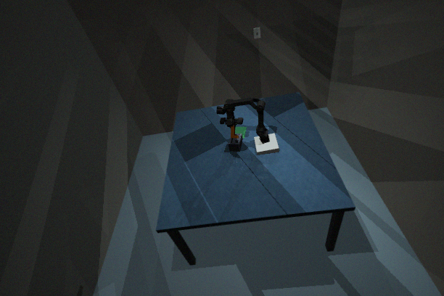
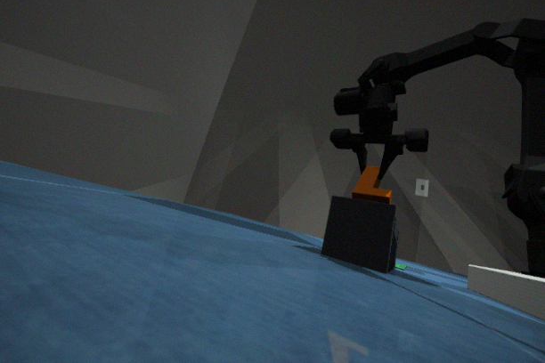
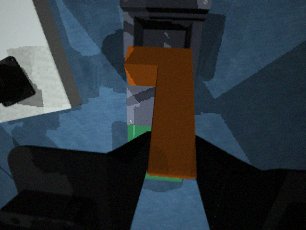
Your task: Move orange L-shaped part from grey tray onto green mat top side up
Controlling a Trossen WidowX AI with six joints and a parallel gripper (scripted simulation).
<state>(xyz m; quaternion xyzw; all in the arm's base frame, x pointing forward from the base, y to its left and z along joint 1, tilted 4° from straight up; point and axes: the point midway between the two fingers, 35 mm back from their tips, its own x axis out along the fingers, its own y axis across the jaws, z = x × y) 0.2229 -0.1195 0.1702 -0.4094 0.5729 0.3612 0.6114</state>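
Observation:
The orange L-shaped part (image 1: 233,132) (image 2: 367,181) (image 3: 174,95) is tilted, its plain end raised and its L-shaped end lower. My gripper (image 2: 372,172) (image 3: 171,138) is shut on the plain end, one finger on each side. The grey tray (image 1: 235,146) (image 2: 358,234) (image 3: 165,6) stands below. In the wrist view the dark pocket shows open beyond the L-shaped end, and the part looks out of it. The exterior view shows the L-shaped end just over the tray's top edge; any gap there is unclear. The green mat (image 1: 241,131) (image 2: 401,266) (image 3: 138,132) lies beside the tray, partly hidden by the part.
The arm's white base block (image 1: 267,148) (image 2: 503,285) (image 3: 30,60) stands on the blue table (image 1: 254,187) (image 2: 178,274) to the side of the tray. The arm arches over from it. Shadows cross the table.

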